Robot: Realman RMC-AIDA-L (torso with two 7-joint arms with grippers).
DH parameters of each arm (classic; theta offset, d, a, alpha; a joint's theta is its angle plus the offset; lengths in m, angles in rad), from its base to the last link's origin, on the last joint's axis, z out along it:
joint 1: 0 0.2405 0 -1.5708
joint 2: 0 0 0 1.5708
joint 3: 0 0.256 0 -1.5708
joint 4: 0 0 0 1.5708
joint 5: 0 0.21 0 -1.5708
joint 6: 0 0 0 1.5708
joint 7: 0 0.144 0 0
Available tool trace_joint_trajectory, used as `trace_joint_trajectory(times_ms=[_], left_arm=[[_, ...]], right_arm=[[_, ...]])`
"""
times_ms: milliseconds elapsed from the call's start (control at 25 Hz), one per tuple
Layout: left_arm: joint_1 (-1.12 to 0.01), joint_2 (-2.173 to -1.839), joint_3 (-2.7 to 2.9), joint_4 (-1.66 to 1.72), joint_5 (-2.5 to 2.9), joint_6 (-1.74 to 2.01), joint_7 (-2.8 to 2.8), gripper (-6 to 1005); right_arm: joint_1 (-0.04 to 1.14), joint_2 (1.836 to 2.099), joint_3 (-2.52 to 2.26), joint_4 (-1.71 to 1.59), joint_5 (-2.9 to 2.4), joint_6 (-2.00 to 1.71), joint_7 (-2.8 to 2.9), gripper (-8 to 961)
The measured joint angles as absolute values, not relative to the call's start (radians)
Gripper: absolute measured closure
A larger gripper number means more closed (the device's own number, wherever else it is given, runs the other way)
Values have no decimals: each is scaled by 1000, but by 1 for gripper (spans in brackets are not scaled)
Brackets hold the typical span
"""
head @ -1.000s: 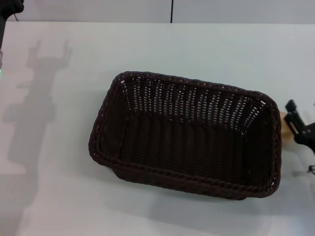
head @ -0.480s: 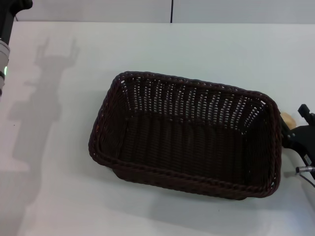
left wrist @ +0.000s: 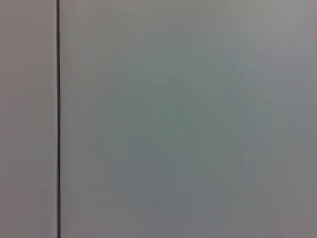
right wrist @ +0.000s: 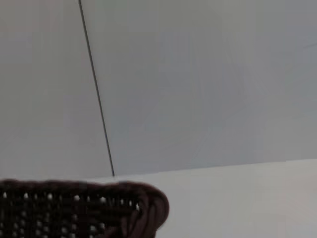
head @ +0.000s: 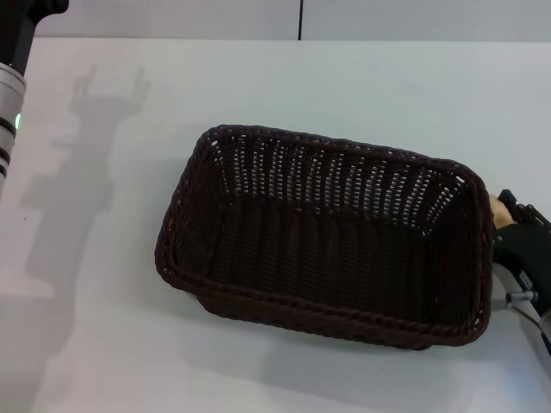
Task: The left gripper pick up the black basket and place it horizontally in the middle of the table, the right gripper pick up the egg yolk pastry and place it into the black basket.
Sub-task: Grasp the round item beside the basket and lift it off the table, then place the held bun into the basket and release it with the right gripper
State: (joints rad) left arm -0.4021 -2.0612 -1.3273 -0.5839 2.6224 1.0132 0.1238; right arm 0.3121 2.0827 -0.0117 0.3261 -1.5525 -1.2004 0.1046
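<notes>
Black basket (head: 323, 237) mouth unobstructed — pastry (head: 498, 206) crowded.

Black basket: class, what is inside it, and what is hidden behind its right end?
The black basket holds nothing. Beyond its right end, the egg yolk pastry peeks out, mostly covered by the right gripper.
</notes>
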Motion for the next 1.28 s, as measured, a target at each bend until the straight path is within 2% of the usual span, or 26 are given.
trace_joint_trajectory(times_ms=[360,520,720,1080,1280], left_arm=[[-398,-2060,-1327,-583,2622,1017,123,235],[-393,-2060,-1326,-583,2622,1018,122,238],[-389,-2062,-1325,-583,2623,1019,121,240],[-387,-2062,-1318,-583,2623,1019,94,244],[-385,-2062,-1318,-583,2623,1020,92,245]], right_arm=[[229,2084,1,338,-1536,-1433,100,712],[158,2086,-6,389,-1535,-1711,5,748],[153,2084,-59,435,-1592,-1922,-66,812],[249,2084,-78,442,-1726,-1868,-70,847],[307,2074,-72,436,-1847,-1762,-5,848]])
